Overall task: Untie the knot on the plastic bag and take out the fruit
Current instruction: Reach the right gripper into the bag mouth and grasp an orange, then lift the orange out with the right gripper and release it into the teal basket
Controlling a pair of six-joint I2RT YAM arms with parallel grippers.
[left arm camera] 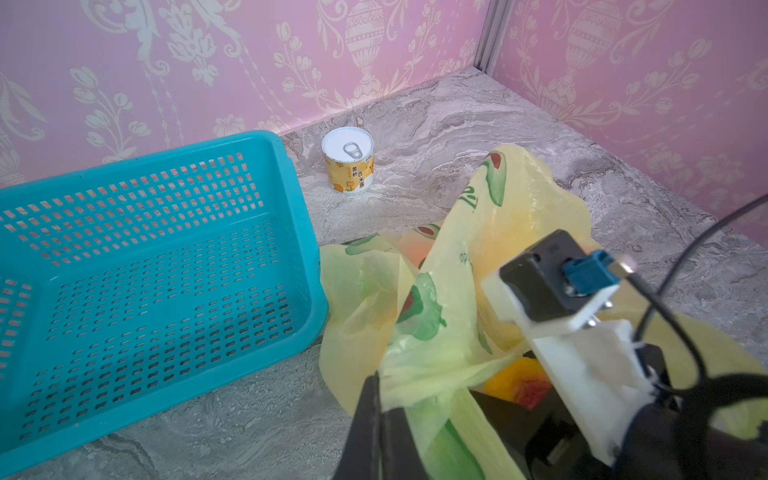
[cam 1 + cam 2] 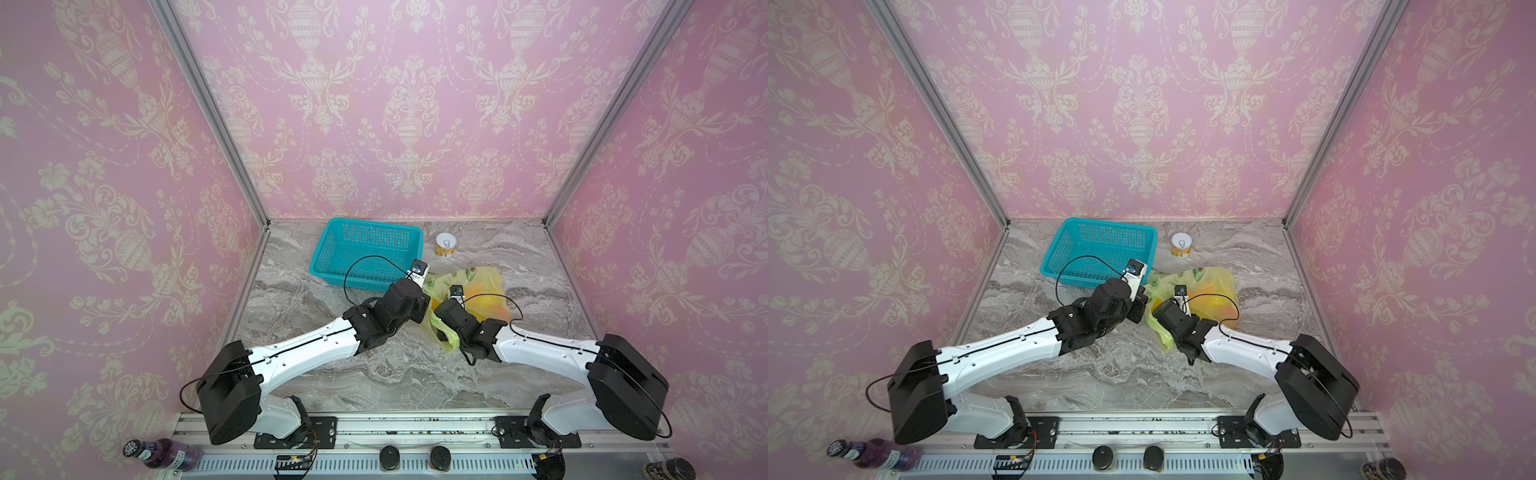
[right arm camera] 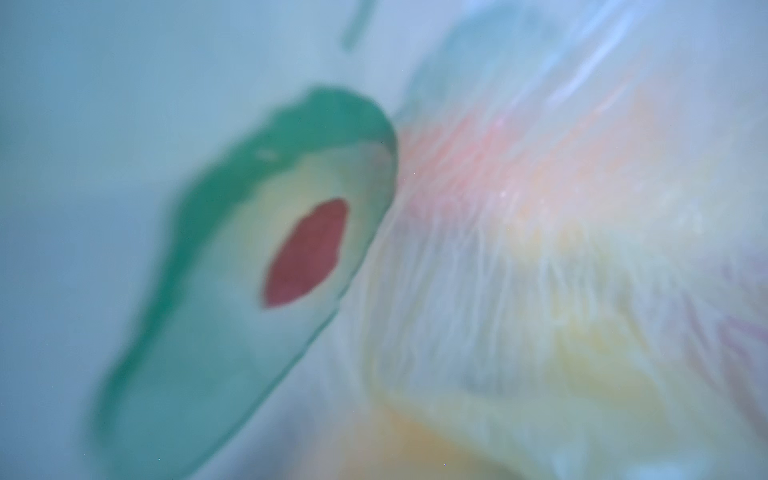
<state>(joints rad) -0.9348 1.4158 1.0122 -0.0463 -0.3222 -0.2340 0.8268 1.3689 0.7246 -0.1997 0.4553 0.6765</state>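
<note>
The left gripper [image 1: 380,395] pinches a bunched strand of the plastic bag [image 1: 519,199] lying just beyond it; the right gripper [image 2: 439,308] presses against the bag, its grip unreadable.

Chinese characters on the can [image 1: 351,176]

Both arms are the same build: left arm [image 2: 307,345] and right arm [image 2: 544,347] have white moulded link shells, black joint housings and big black shoulder blocks. Small dark screw holes dot the shells. A thin black cable [image 1: 706,235] is clipped along each forearm. Right wrist camera [image 1: 540,278]: black box, blue plug, white bracket. Left gripper [image 1: 380,409]: matt black fingers. Black base plates [image 2: 295,432] are bolted down.
</note>
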